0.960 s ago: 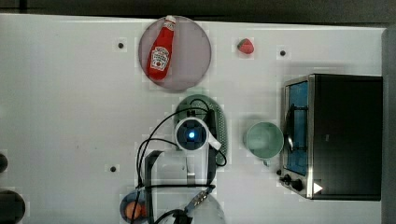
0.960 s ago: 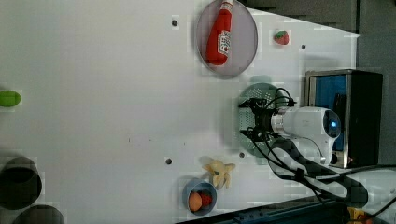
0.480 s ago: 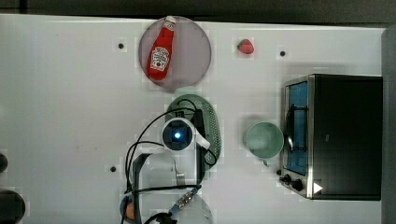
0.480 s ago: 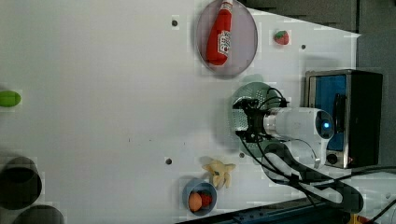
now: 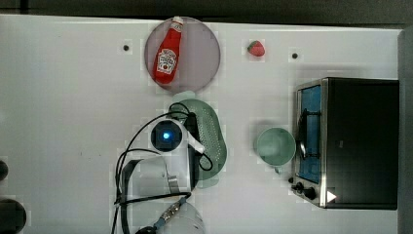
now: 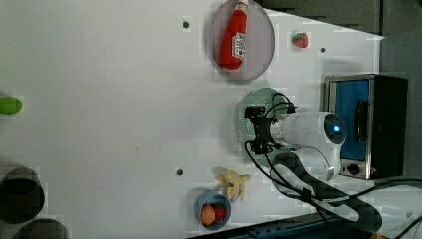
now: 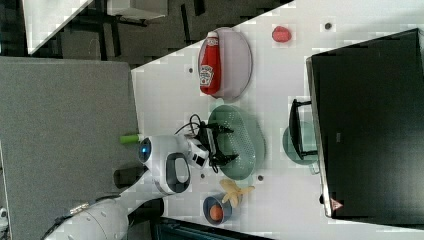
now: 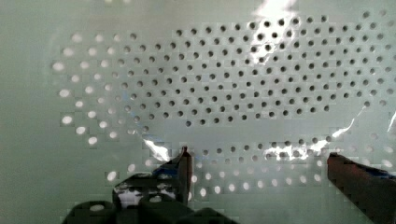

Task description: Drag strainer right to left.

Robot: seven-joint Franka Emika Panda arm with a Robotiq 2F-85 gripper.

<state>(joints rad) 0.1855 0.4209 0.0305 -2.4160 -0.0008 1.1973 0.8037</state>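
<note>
Even, bright light falls on the white bench, which looks light grey in the top view and the left view, with blocky compression marks around things. Shadows are soft and short. In the wrist view, white glare streaks break across the perforated strainer, and the dark claw fingers look soft and blurred.
</note>
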